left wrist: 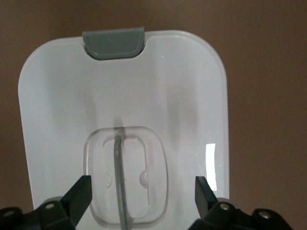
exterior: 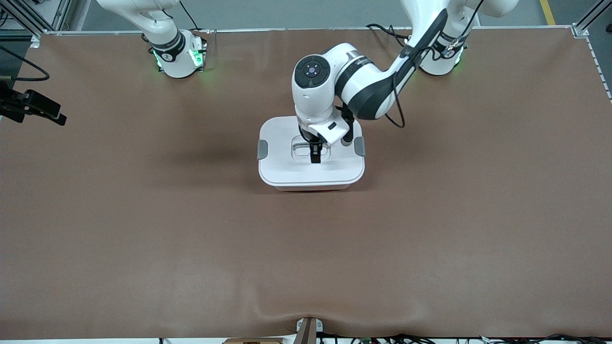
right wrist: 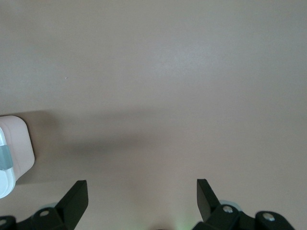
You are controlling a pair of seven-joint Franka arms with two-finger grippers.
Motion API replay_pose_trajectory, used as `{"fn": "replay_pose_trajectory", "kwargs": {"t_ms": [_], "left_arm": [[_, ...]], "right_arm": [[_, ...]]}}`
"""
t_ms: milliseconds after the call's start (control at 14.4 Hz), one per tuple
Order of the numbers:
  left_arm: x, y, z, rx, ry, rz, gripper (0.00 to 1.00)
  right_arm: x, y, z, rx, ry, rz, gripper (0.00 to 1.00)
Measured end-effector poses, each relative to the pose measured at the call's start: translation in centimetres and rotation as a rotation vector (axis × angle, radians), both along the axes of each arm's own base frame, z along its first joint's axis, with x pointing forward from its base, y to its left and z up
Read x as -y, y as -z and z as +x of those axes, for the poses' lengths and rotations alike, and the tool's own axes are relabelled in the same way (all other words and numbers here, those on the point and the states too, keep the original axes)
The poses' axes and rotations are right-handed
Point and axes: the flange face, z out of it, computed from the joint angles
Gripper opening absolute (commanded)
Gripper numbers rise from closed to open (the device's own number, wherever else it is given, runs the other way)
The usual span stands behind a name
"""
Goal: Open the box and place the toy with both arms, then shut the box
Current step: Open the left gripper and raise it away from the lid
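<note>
**Left hand spread over the closed box's handle**

The left arm's black two-finger hand hangs just above the middle of the box, its fingers spread wide apart and holding nothing. In the left wrist view they stand to either side of the recessed centre handle, a thin grey bar lying in an oval hollow of the lid, and they do not pinch it. The white left arm with black joint bands reaches out from its base at the tabletop's edge along the robots' side, its round button-marked wrist housing directly above the lid.

The box, a rounded-rectangular pale pink plastic tub, sits near the middle of the brown tabletop, somewhat closer to the robots' edge than to the front camera's edge. Its white lid is on, and a grey side clip shows at each short end.

The right arm's black two-finger hand is also spread and holds nothing. It waits above bare tabletop toward the right arm's end; in the right wrist view one corner of the pink tub with its grey clip shows at the edge of the picture. The pink plush toy is not visible in any view.
</note>
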Motion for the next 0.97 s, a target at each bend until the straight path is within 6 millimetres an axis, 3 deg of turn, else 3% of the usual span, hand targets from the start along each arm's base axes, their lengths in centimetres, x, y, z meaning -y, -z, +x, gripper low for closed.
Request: {"fn": "replay_pose_trajectory", "kwargs": {"t_ms": [416, 623, 970], "left_arm": [[-7.1, -7.1, 4.8, 0.054, 0.059, -0.016, 1.00], [-10.8, -8.8, 6.0, 0.020, 0.152, 0.022, 1.00], [-15.3, -10.6, 7.9, 0.011, 0.265, 0.034, 1.00]], "right_arm": [[0.3, 0.4, 0.2, -0.008, 0.008, 0.000, 1.00], [1.5, 0.7, 0.3, -0.012, 0.031, 0.007, 1.00], [1.4, 0.7, 0.3, -0.013, 0.029, 0.010, 1.00]]}}
